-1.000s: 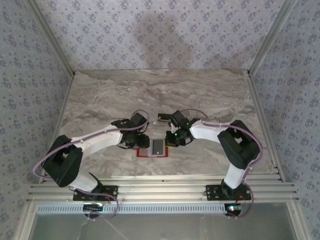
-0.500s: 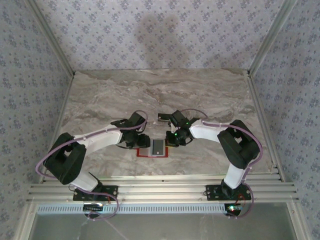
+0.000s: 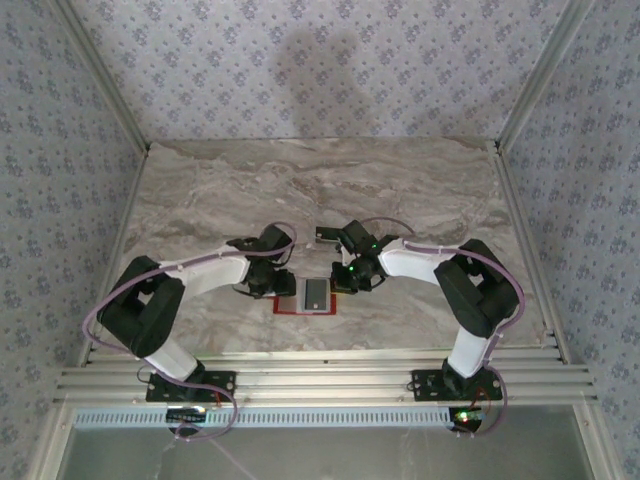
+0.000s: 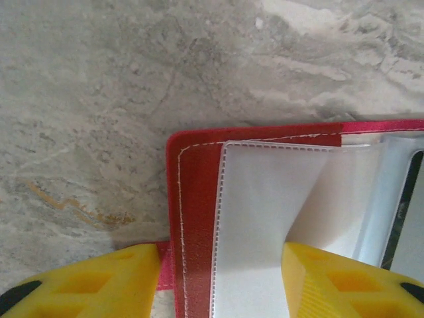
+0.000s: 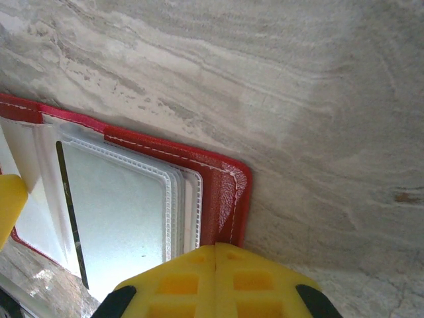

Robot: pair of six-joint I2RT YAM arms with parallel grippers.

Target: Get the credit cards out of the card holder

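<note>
The card holder (image 3: 300, 312) lies opened flat on the marble table (image 3: 400, 190), near the front edge and right between the two arms. The credit cards (image 5: 119, 218) are not out yet. From the right wrist I can see a pale one with a dark band down its side, tucked under the clear sleeves.

The left gripper (image 4: 218, 281) is down over the holder's left side with its yellow fingers (image 4: 86, 281) about half apart. One rests out by the red edge and the other is on the white inner flap (image 4: 265, 212). The flat cover runs between them, and I see nothing pinched.

The right gripper (image 5: 215, 258) has its fingers closed tight together on nothing. The tips sit at the holder's right rim, and I'd guess they are there to pin it down.

My worry is that pin. It bears on one edge only, and the marble looks slick. If the left arm tugs sideways, the whole holder may swivel or slide instead of giving up a card.

The sleeves are stacked thin and close, so a finger could catch the white flap or a plastic layer rather than a card. That would fold the panel over or lift the holder off the table.

If the left fingers close where they stand now, I think they would bunch the cover and not grip a card.
</note>
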